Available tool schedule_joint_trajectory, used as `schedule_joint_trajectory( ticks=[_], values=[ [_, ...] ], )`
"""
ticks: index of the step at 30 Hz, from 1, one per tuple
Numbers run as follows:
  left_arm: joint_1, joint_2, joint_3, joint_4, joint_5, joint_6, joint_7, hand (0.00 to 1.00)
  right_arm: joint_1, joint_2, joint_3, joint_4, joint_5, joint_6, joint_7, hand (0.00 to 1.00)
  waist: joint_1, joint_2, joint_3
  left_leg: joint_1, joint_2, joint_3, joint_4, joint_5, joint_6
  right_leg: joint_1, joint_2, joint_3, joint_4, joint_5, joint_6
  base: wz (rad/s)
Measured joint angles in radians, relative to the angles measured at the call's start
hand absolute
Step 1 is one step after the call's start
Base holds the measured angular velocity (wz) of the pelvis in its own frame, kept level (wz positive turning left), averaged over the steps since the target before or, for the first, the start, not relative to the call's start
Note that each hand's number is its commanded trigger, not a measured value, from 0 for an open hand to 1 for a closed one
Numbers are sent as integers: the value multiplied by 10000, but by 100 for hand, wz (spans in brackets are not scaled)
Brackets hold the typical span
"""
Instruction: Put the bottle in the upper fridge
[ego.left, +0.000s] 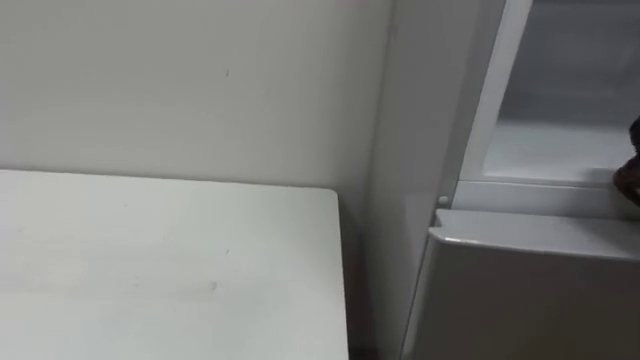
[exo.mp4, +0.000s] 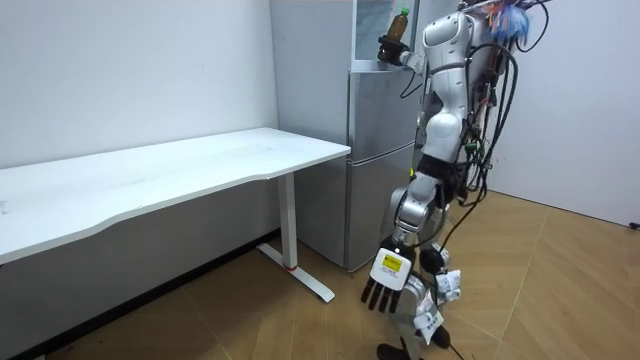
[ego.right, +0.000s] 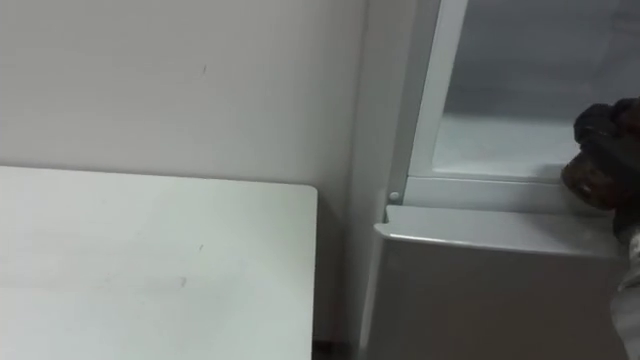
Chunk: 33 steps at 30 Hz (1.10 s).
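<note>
Gripping the bottle (exo.mp4: 399, 22) upright at the upper fridge's (ego.right: 490, 150) near sill, right hand (exo.mp4: 388, 46) needs to carry it far enough in before releasing; left hand (exo.mp4: 383, 290) hangs low, fingers relaxed.

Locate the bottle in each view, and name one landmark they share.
Room view: bottle, top centre, upright in the right hand at the fridge's upper opening.
Right eye view: probably the brown shape at the right edge, under the hand's dark fingers.
Left eye view: a dark sliver at the right edge; bottle or hand, cannot tell.
Shared landmark: the corner of the white table beside the fridge.
</note>
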Motion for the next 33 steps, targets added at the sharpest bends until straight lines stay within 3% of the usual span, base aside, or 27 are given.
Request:
schedule_joint_trajectory(
  ticks=[5,10,12,20,26,33],
  values=[
    [178,0,-14,-253,-15,220,-141,0,-320,-195,15,552,18,188,5,100,9,-43,-15,-73,-10,-11,63,-1,2,-66,1,8,8,-10,-18,0],
    [197,8,-18,-276,-12,248,-337,0,-1258,-247,68,1644,9,312,52,100,19,-113,-20,-104,-16,-23,100,5,2,-133,12,18,121,-14,-25,0],
    [196,8,-18,-277,-11,374,-352,0,-1483,-459,252,2068,126,356,210,100,111,-153,-15,-95,-2,-35,140,5,2,-119,-5,19,129,-14,-25,0],
    [283,104,17,-278,7,672,-466,0,-1509,-790,701,2231,-76,637,822,100,404,-312,32,-138,-5,-66,155,4,2,-150,-7,3,55,-31,-52,1],
    [349,247,443,-288,185,833,-528,0,-1530,-1106,815,2501,-119,864,1379,100,600,-405,-59,-199,-3,-143,108,5,-3,-118,22,-135,-12,-12,-64,5],
    [597,306,405,-320,-233,897,-465,0,-2334,-1436,1683,3845,-499,897,1839,100,556,-447,-63,-141,-3,-283,126,6,-4,74,19,-310,-11,-11,-63,5]
  ],
)
